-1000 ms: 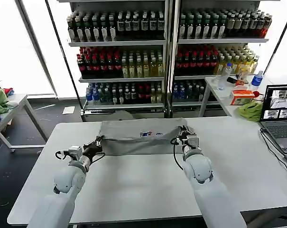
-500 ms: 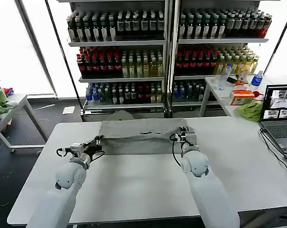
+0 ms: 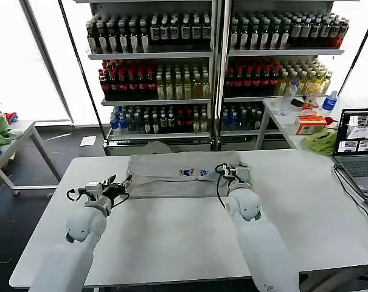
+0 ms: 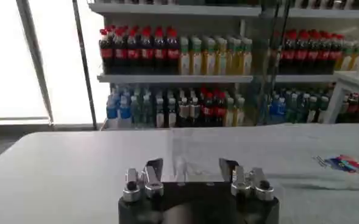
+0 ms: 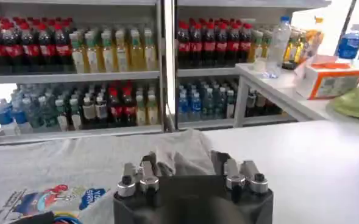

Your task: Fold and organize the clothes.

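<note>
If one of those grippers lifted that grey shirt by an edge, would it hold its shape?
Probably not. The grey shirt lies folded flat with soft wrinkles on the table, so it would likely droop. It looks thin, so probably light. Pushed, it would likely bunch rather than slide.

Glossy white rounded arm shells, black cable loops at wrists, black grippers with silver screw heads

Grey shirt (image 3: 171, 176) lies folded into a flat band across the table's far half, colourful logo up
</note>
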Robot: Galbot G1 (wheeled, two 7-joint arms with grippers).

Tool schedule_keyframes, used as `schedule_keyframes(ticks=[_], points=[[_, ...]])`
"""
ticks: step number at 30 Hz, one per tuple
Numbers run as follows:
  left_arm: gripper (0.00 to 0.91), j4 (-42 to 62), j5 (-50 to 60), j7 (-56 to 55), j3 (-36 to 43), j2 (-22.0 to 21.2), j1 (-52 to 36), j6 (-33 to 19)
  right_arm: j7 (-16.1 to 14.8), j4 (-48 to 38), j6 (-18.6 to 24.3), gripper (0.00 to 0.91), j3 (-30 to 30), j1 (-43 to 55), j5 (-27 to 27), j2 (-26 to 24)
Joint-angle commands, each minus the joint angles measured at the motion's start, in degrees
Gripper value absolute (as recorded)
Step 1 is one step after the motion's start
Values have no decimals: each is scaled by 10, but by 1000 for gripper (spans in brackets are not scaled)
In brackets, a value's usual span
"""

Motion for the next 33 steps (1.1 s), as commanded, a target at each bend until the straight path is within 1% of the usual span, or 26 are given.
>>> schedule_keyframes(ticks=[1, 5, 8, 10, 13, 16, 17, 20, 24, 25, 33], points=[[907, -22, -4, -4, -3, 3, 14, 9, 38, -12, -4, 907, 4, 16, 31, 9], [907, -31, -4, -4, -7, 6, 19, 10, 40, -13, -4, 907, 10, 22, 39, 11], [907, -46, -7, -4, -15, 9, 31, 11, 42, 20, -4, 907, 7, 7, 51, -3], [907, -60, -9, -3, -20, 10, 44, 13, 42, 75, -5, 907, 3, -11, 66, -21], [907, -75, -7, -2, -25, 11, 58, 13, 42, 119, -5, 907, 3, -23, 92, -42], [907, -89, -7, -2, -27, 11, 66, 14, 43, 158, -6, 907, 1, -33, 101, -55], [907, -93, -7, -2, -27, 11, 69, 15, 45, 183, -6, 907, 0, -38, 105, -60], [907, -105, -7, -2, -30, 10, 78, 18, 50, 213, -7, 907, 0, -46, 111, -66], [907, -123, -8, -2, -34, 8, 94, 22, 57, 230, -7, 907, 3, -54, 111, -73], [907, -125, -8, -1, -34, 9, 96, 22, 57, 235, -7, 907, 3, -64, 110, -81], [907, -124, -7, 1, -38, 8, 103, 21, 52, 235, -6, 907, 12, -137, 95, -103]])
